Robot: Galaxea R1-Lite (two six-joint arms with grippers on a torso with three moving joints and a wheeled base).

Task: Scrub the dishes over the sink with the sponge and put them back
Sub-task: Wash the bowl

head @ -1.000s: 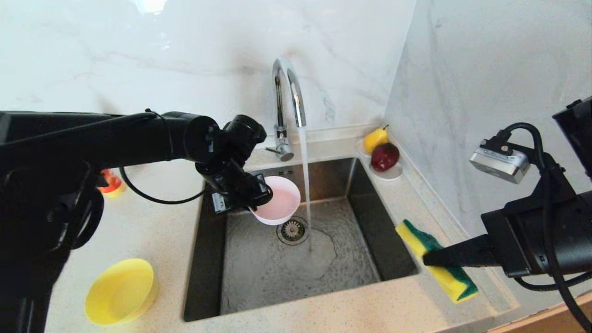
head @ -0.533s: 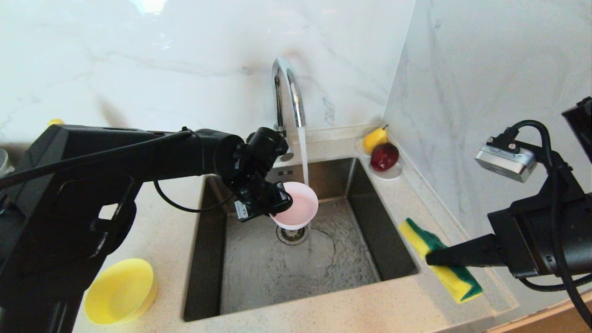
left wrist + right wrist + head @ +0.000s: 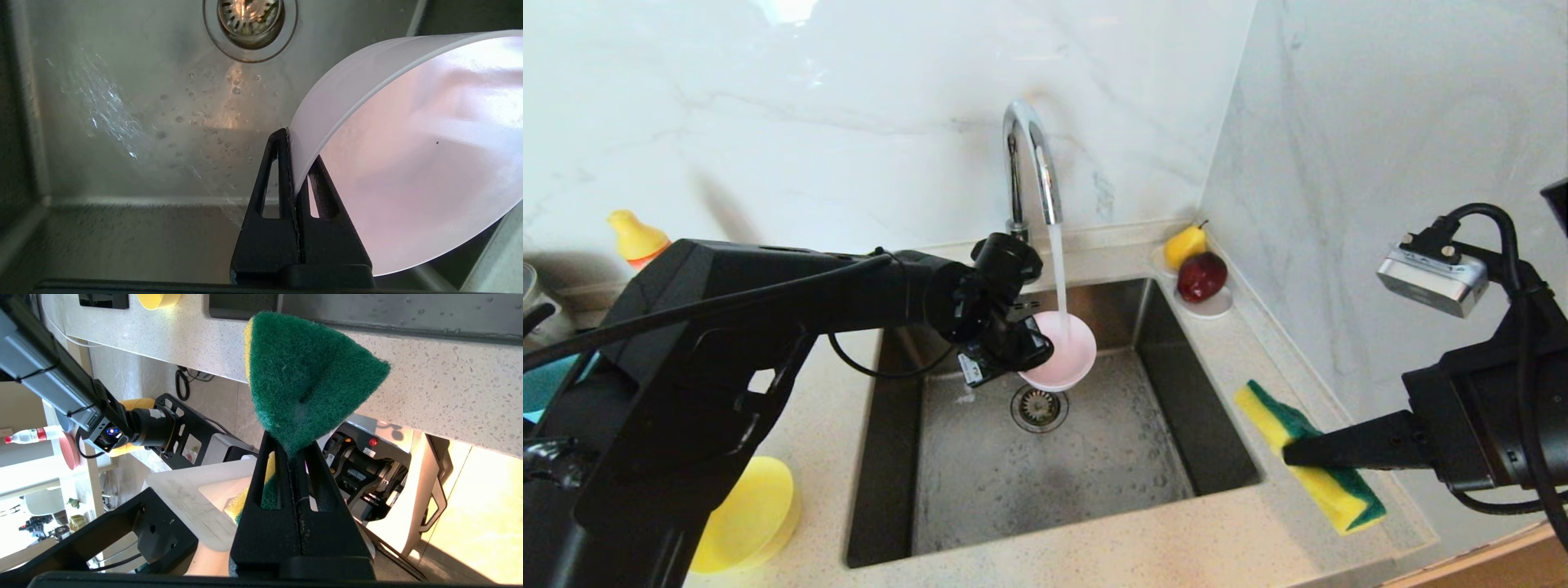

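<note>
While the left fingers [image 3: 292,163] pinch the pink bowl's [image 3: 1062,351] rim, the right fingers [image 3: 286,453] squeeze the sponge [image 3: 1307,465].

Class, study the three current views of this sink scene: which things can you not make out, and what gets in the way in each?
- Yellow bowl, head view: partly behind the left arm.
- Blue bowl, head view: mostly behind the left arm.
- Pink bowl: left gripper covers its rim in the head view; the left wrist view's edge cuts it off.
- Sponge, right wrist view: right gripper hides its lower part.
</note>
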